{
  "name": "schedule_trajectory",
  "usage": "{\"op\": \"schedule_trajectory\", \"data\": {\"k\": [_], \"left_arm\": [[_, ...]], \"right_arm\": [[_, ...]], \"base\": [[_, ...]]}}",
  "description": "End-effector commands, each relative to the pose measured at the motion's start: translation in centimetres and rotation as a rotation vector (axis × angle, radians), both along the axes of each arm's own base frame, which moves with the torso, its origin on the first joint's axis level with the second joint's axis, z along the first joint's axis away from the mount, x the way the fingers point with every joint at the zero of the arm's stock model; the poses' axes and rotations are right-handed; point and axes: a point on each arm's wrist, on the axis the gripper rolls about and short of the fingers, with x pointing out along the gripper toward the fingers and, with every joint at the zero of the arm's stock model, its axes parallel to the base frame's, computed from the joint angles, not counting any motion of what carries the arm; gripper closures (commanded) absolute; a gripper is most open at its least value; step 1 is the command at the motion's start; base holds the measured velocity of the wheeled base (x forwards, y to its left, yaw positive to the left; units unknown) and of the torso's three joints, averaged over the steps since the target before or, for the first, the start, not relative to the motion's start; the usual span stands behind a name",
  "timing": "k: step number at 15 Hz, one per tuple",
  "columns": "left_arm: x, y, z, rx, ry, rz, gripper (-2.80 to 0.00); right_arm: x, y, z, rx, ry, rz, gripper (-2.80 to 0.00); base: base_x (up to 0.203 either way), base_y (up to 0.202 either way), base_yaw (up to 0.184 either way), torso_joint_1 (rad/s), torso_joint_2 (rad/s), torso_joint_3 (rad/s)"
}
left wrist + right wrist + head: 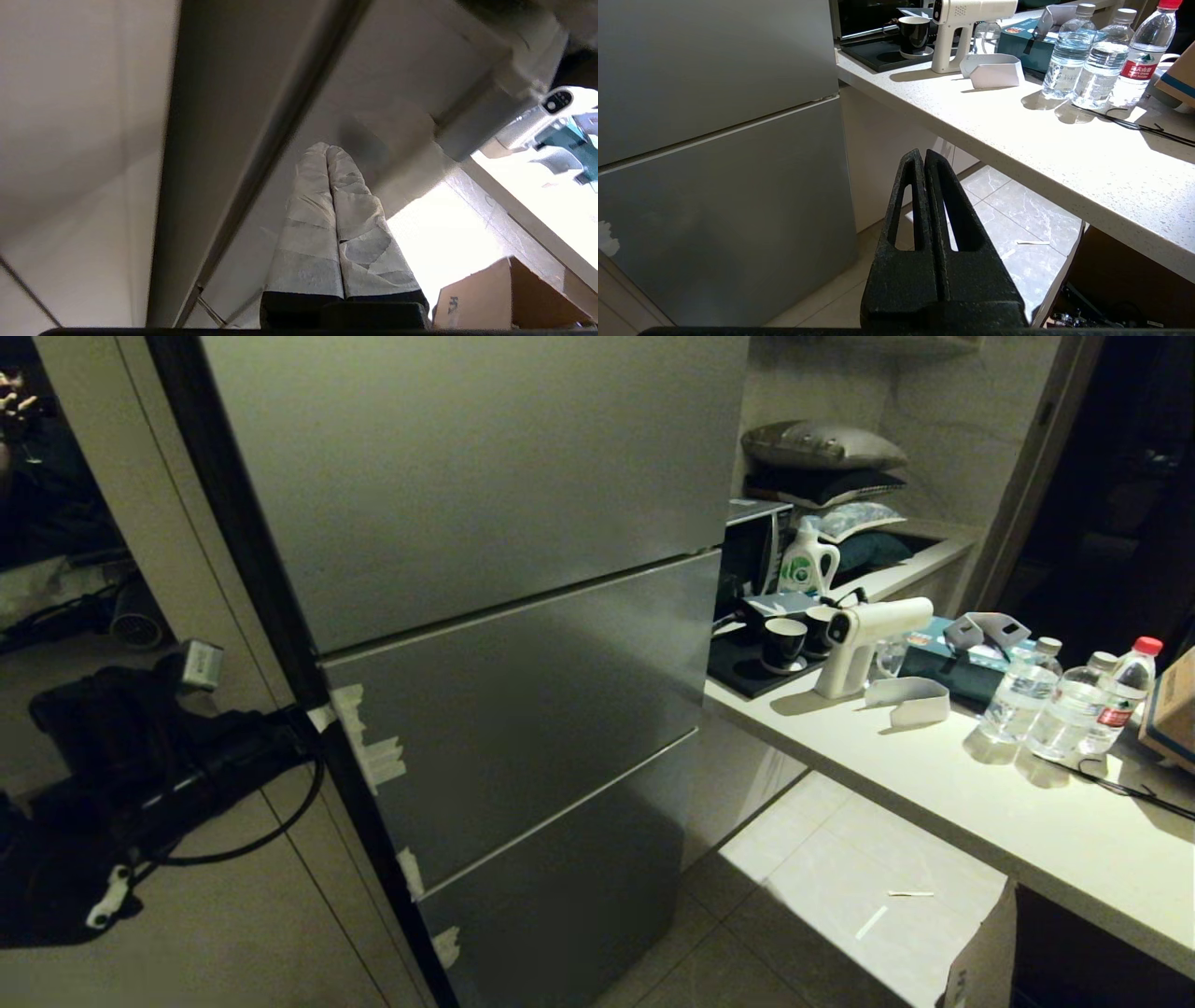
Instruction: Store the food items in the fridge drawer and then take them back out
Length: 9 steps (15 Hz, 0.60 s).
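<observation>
Head looks down at fridge (485,616); right wrist shares counter (1017,130).

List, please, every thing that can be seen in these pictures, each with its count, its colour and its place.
fridge: one, grey, all fronts closed, left of the counter
tape pieces: several, white, on the fridge's left edge
counter: one, pale, right of the fridge
water bottles: three, clear, one with a red cap, on the counter
spray gun: one, white, upright on the counter
cups: two, black, on a dark tray
detergent bottle: one, white and green, behind the cups
box: one, teal, behind the spray gun
pillows: several, stacked on the shelf
cardboard box: one, brown, on the floor
food items: none visible
left gripper: shut, white-wrapped, near the fridge
right gripper: shut, black, empty
</observation>
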Motion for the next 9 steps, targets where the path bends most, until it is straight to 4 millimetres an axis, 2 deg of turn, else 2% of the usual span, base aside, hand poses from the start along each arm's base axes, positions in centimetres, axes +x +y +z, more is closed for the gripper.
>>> {"op": "schedule_trajectory", "data": {"k": [1,9], "left_arm": [[0.0,-0.36,-0.07,-0.002,-0.001,-0.013,0.0],[-0.23,-1.23,-0.48,-0.014,0.016,-0.118,0.0]], "right_arm": [[0.26,0.0,-0.84,0.0,0.031,0.0,0.0],[0.25,0.0,-0.84,0.0,0.03,0.0,0.0]], "base": [[0.0,0.0,0.0,0.0,0.0,0.0],[0.0,0.0,0.0,0.0,0.0,0.0]]}}
